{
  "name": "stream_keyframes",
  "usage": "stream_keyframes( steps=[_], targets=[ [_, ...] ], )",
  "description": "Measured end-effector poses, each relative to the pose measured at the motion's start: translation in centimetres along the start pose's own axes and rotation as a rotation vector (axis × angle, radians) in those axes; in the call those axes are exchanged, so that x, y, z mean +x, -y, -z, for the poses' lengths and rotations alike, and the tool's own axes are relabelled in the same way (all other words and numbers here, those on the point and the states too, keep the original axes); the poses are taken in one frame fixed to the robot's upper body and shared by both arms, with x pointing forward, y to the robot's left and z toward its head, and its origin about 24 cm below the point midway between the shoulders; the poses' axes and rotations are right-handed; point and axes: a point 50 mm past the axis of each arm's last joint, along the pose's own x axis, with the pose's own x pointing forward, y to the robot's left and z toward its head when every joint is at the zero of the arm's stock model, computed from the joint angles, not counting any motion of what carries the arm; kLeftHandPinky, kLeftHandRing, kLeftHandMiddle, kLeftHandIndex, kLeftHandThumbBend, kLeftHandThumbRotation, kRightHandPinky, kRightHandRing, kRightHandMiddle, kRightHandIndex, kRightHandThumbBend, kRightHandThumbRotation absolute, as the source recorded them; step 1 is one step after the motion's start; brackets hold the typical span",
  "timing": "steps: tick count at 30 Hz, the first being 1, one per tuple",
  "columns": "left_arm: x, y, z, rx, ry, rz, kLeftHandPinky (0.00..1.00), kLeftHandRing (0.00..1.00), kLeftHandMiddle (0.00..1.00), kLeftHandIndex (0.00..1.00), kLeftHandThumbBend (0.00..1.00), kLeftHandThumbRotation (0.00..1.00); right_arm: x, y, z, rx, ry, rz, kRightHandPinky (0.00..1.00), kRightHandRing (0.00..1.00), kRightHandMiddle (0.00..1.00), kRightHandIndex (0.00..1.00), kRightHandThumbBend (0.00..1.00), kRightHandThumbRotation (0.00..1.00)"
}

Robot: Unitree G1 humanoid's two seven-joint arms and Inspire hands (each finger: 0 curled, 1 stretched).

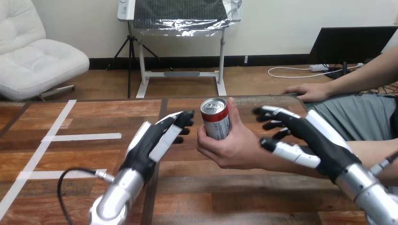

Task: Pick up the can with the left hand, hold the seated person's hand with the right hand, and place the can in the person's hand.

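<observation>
The person has the drink can (216, 119) upright and lifted off the wooden table (94, 159); it's red and white with a silver top; the person's hand (234, 145) is wrapped round its lower half, reaching in from the can's right; neither robot hand is on the can.

Your left hand (155, 143) sits left of the can, palm facing right; its fingers (183, 119) are straight and point at the can, tips just beside it with a small gap; released, nothing in it.

Your right hand (309, 136) sits right of the can, above the person's wrist; fingers are spread and mostly straight, tips aimed toward the can but apart from it; the thumb lies across the wrist; nothing is curled round the wrist, so read it as released; whether it touches the wrist you cannot tell.

Farther right of the can and beyond it, the person's second hand (309, 91) rests flat at the table's far edge; well left of the can, white tape strips (82, 137) lie on the tabletop.
</observation>
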Motion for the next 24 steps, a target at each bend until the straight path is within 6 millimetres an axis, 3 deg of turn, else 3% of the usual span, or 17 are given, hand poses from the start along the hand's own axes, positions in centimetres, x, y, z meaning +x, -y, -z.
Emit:
stream_keyframes(
  steps=[4, 5, 10, 18, 24],
  targets=[
    [-0.7, 0.0, 0.4, -0.005, 0.003, -0.029, 0.85, 0.86, 0.85, 0.83, 0.88, 1.00, -0.4, -0.3, 0.0, 0.051, 0.016, 0.047, 0.78, 0.85, 0.88, 0.89, 0.94, 1.00],
    [-2.0, 0.4, 1.3, -0.018, 0.001, -0.060, 0.88, 0.87, 0.86, 0.84, 0.85, 1.00, -1.0, -0.8, 0.1, 0.120, 0.029, 0.106, 0.81, 0.87, 0.90, 0.91, 0.91, 1.00],
    [-2.9, 0.6, 1.3, -0.022, 0.034, -0.094, 0.95, 0.89, 0.87, 0.86, 0.83, 1.00, -1.3, -1.0, -0.1, 0.220, 0.064, 0.148, 0.84, 0.90, 0.92, 0.93, 0.87, 1.00],
    [-4.8, 1.3, 1.2, -0.066, 0.089, -0.143, 0.99, 0.91, 0.88, 0.86, 0.84, 1.00, -2.1, -2.2, -0.4, 0.377, 0.105, 0.206, 0.90, 0.93, 0.95, 0.95, 0.95, 1.00],
    [-6.4, 1.9, 1.4, -0.120, 0.108, -0.173, 0.98, 0.89, 0.87, 0.86, 0.83, 1.00, -2.7, -3.1, -0.7, 0.467, 0.127, 0.228, 0.94, 0.94, 0.95, 0.95, 0.93, 1.00]
  ],
)
